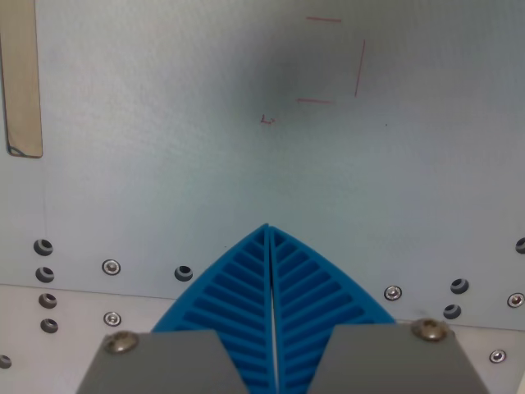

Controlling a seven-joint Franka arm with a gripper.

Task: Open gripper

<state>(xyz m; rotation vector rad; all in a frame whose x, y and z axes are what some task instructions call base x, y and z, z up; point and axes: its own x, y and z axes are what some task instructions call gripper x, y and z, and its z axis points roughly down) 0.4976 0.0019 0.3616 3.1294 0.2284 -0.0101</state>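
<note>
Hand (269,234) was closed on nothing, its blue fingers (234,287) pressed together, above the worktop (205,164) near its screwed near edge; bare surface stretched ahead to red pen marks (344,61).

No printed text, brand or number is readable. The pale surface (164,164) bears thin red pen lines (336,59) at far right of centre: two short horizontal strokes and one vertical (an incomplete rectangle). Just left and nearer, a tiny red mark (267,120) resembling an "L"; too small to confirm.
</note>
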